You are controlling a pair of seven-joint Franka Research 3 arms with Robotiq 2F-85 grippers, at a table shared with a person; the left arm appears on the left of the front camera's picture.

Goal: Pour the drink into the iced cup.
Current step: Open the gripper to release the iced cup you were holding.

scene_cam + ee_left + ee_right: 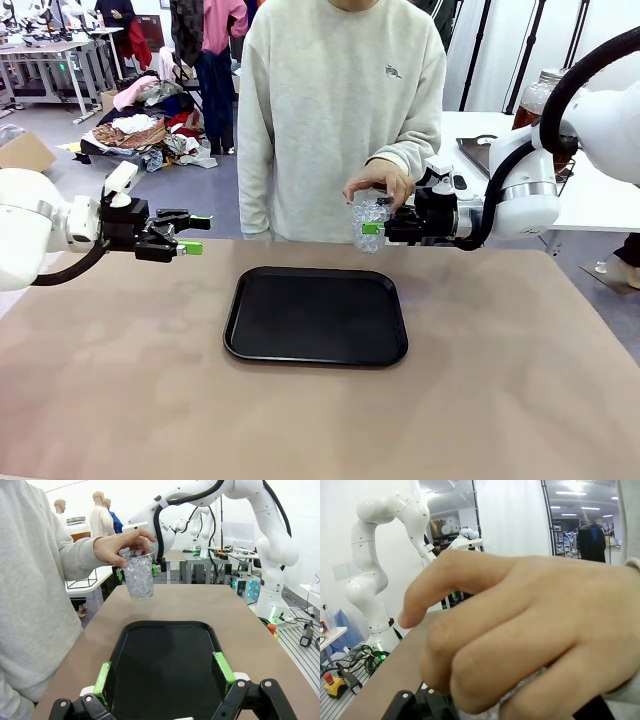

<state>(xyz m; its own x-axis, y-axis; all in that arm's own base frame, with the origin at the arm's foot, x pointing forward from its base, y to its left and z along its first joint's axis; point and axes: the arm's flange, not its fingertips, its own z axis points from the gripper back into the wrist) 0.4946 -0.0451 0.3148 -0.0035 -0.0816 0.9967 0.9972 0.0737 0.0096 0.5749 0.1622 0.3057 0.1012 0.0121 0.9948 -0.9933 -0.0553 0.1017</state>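
Iced cup (369,222) hangs above the table (520,370), just beyond the far edge of the black tray (316,316). The person's hand (378,184) grips its rim from above, while the right claw (378,228) is clamped on its side. Left of the tray, the left claw (190,233) hovers wide open, holding nothing.
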